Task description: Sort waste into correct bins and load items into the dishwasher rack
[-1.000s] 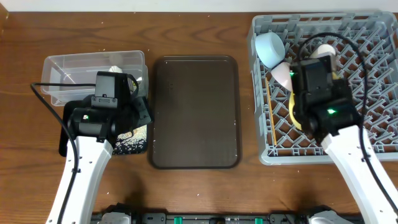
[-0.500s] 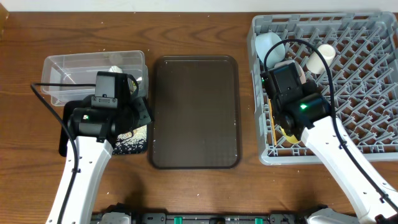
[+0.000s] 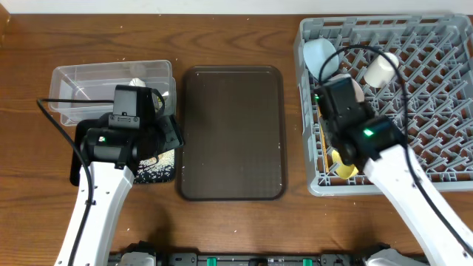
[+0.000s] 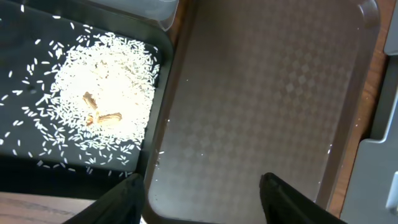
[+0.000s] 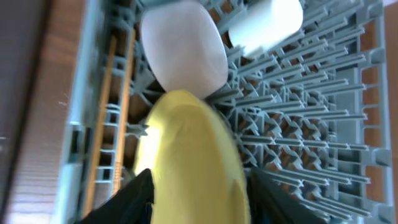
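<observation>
The right tool (image 5: 199, 180) is spread astride the yellow plate (image 5: 193, 143). The left tool (image 4: 200, 183) is spread, rice grains (image 4: 106, 106) ahead-left of it.

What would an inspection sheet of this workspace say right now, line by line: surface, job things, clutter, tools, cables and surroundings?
Surface: wooden table.
Job's things: rice heaped in the black tray; white scrap in the clear box; light blue bowl, white bowl, white cup, yellow plate and chopsticks in the dishwasher rack.
Clutter: brown serving tray between bins and rack.
Tools: left tool open, holding nothing, over the serving tray's edge; right tool straddles the yellow plate, grip unclear.
Cables: left arm's cable runs over the clear box; right arm's cable loops above the rack.
Surroundings: nothing seen.
</observation>
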`<state>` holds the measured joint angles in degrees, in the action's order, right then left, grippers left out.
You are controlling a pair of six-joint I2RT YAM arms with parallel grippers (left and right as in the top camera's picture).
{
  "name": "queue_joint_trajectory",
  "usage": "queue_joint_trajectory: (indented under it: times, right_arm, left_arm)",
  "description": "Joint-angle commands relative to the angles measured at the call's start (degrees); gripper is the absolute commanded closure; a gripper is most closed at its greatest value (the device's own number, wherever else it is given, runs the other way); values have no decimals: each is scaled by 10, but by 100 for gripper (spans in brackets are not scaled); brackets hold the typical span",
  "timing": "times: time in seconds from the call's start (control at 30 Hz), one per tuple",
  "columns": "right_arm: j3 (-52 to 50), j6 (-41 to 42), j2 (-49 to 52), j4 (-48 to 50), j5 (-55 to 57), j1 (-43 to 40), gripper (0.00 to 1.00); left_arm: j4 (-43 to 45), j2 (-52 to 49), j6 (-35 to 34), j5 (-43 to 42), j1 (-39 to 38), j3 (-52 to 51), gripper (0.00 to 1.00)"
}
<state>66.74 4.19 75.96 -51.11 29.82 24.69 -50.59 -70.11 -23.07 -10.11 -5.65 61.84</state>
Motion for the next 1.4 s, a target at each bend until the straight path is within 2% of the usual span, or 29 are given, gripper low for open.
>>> queue_joint_trajectory:
  times: [0.0,0.17,0.43,0.53,0.73,0.97,1.17,1.37]
  right_arm:
    - [12,20,-66,3,-53,-21,48]
    - [12,20,-115,-4,-148,-107,45]
    - [12,20,-111,-46,-243,-239,45]
    - [11,20,-96,-60,-266,-271,45]
    - [11,42,-49,-79,-316,-307,42]
    - [11,49,-32,-130,-360,-327,41]
    - [11,33,-52,-170,-348,-331,39]
    - [11,44,-53,-211,-337,-337,43]
  left_arm:
    - [-2,6,5,5,3,-2,37]
    - [-2,6,5,5,3,-2,36]
    - [-2,6,6,-3,3,-2,36]
    - [6,5,45,-24,-2,-2,35]
    - [-8,-10,70,-23,-15,-2,31]
    - [-89,-17,81,-23,-16,-2,30]
    - [-136,-17,81,-23,-16,-2,30]
    - [-159,-16,82,-23,-16,-2,30]
